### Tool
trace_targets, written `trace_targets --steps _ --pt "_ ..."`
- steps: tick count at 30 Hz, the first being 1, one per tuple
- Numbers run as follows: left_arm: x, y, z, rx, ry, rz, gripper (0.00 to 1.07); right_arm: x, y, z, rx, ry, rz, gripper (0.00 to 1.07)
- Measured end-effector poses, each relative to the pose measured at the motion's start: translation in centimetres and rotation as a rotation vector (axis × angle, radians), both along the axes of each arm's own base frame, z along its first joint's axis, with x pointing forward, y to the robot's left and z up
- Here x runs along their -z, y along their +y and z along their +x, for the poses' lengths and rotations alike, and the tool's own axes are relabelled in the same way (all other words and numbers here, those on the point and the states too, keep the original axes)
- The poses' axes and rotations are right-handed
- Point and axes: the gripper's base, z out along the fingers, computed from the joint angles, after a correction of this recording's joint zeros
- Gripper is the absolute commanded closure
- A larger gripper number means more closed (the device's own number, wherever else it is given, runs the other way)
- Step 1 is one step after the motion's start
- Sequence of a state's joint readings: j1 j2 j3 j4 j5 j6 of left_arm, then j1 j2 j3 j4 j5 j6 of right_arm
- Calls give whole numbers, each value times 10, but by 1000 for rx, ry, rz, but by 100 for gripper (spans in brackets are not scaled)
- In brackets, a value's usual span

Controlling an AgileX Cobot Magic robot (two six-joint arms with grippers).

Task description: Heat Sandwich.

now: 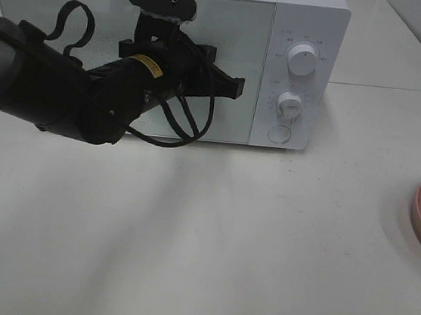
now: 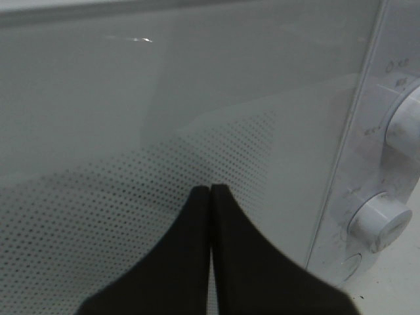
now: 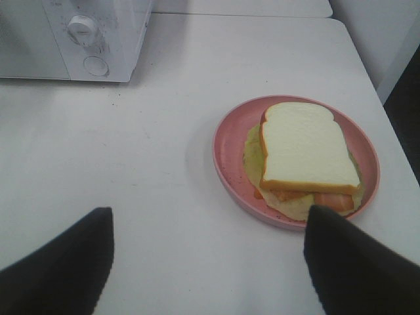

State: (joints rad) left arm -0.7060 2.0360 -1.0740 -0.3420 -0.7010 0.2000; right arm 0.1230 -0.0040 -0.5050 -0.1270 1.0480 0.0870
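pale sandwich flat, lengthwise across pink plate

A kitchen-like test setup: a white microwave with two dials stands at the back of a plain white bench, against a pale tiled wall. Well to the microwave's right, a pink plate holds a sandwich.

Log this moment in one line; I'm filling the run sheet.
left gripper: shut, at closed microwave door | right gripper: open, empty | sandwich: on pink plate
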Motion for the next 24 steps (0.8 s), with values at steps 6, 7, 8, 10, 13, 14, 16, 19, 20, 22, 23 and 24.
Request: trace_targets --steps 6,7,8,10,13,14,16,19,20,22,23,24 --pt "0 0 0 1 4 1 106 0 0 0 0 0 0 31" --pt "0 0 0 2 6 2 106 0 0 0 0 0 0 31" --pt "-1 0 -1 3 8 2 106 0 0 0 0 0 0 31" --pt "-3 1 -2 0 11 -2 106 0 0 0 0 0 0 31" --pt "-3 5 -5 -15 17 -7 106 0 0 0 0 0 0 31" --pt "-4 11 -9 -37 19 -19 106 0 0 0 0 0 0 31" --pt "-4 17 -15 -48 30 -17 106 0 0 0 0 0 0 31" --pt "-3 20 -26 -41 38 -10 106 0 0 0 0 0 0 31" --pt "-4 20 -31 -35 39 -7 106 0 0 0 0 0 0 31" --pt "-4 20 -35 -26 41 -4 106 0 0 0 0 0 0 31" --pt "-3 20 -43 -12 50 5 106 0 0 0 0 0 0 31" --pt "-2 20 -47 -6 55 9 106 0 0 0 0 0 0 31"
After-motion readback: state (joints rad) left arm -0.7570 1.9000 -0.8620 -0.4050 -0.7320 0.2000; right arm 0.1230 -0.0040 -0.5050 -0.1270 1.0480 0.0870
